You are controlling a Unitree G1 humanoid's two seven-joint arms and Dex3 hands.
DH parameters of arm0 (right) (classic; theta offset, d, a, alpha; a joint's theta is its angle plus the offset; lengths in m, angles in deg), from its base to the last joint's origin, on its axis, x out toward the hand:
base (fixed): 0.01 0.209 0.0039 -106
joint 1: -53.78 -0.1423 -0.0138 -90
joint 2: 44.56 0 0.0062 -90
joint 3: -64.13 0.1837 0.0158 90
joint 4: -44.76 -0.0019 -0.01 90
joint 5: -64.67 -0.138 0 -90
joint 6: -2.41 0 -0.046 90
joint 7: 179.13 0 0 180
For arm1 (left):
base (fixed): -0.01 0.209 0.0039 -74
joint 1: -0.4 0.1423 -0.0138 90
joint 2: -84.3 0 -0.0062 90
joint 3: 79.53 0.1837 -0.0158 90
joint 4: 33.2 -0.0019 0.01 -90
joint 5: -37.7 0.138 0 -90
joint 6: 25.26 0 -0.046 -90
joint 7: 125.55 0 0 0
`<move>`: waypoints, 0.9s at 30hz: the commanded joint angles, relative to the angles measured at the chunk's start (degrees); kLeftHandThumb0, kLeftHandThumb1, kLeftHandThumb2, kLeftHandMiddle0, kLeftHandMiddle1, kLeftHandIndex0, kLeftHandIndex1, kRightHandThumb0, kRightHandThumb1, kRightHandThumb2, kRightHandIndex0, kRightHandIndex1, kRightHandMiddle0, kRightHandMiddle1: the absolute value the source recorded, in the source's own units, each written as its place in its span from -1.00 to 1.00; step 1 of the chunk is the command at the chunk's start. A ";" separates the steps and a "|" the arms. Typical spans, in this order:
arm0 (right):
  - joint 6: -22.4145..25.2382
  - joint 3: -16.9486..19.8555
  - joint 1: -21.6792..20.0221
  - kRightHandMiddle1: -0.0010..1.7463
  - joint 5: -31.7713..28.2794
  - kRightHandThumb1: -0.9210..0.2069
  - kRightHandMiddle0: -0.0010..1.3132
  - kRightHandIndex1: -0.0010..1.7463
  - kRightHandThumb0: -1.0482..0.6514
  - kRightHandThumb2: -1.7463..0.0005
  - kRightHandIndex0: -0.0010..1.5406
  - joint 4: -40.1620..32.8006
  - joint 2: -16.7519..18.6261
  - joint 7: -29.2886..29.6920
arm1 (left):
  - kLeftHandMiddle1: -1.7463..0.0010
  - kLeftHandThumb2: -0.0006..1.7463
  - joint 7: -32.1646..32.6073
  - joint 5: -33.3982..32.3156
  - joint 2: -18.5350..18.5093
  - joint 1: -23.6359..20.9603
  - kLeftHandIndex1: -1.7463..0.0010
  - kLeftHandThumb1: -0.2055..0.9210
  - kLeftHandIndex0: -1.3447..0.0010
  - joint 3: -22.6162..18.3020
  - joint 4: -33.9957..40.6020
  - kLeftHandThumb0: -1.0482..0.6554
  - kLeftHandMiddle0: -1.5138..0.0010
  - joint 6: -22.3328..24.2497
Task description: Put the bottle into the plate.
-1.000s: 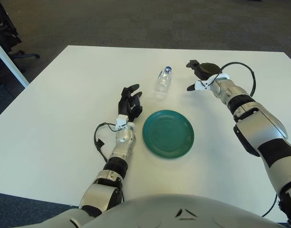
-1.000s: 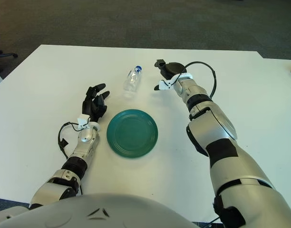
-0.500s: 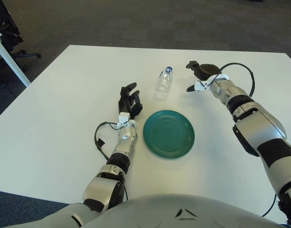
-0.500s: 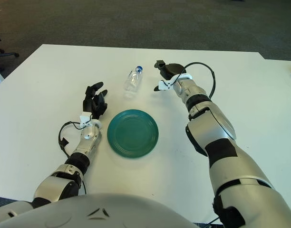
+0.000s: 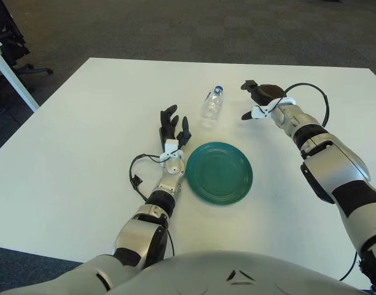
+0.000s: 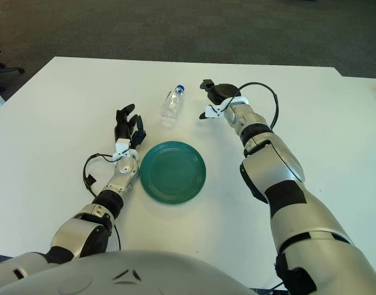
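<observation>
The white table (image 5: 65, 160) runs out of both views at its near edge, behind the robot's grey torso (image 5: 237, 276), and the upper arms are cut by the frame edge. By the table's left corner, a second white table (image 5: 10, 67) and a dark office chair (image 5: 13, 43) are cut by the frame edge. The clear bottle (image 5: 212, 104) is too small to read any label.

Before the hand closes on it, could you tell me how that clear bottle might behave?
The plastic bottle lies on its side on the table, so it will probably roll if nudged. It looks empty, likely light and squashable.
</observation>
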 commanded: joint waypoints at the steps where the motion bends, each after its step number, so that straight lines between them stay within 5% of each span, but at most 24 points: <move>1: -0.01 0.53 2.49 -0.18 -0.77 -1.00 -1.00 -0.98 -0.59 0.81 -0.35 0.10 0.34 0.58 | 0.86 -0.50 1.58 0.82 -0.78 -1.73 0.07 1.00 0.97 -0.70 -2.89 -0.81 0.52 3.72; 10: 1.90 0.98 5.18 -0.19 -0.91 -1.00 -1.00 -0.98 -0.59 0.77 -0.34 0.68 1.97 -0.03 | 0.92 -0.55 2.45 3.38 -1.74 -5.67 0.11 1.00 1.00 0.26 -2.23 -0.91 0.55 7.40; 27: 4.05 1.08 7.27 -0.15 -0.42 -1.00 -1.00 -0.96 -0.55 0.78 -0.30 1.24 3.29 -0.51 | 0.91 -0.60 -4.11 5.94 -5.39 -4.34 0.08 1.00 0.95 2.53 6.52 -0.94 0.48 12.47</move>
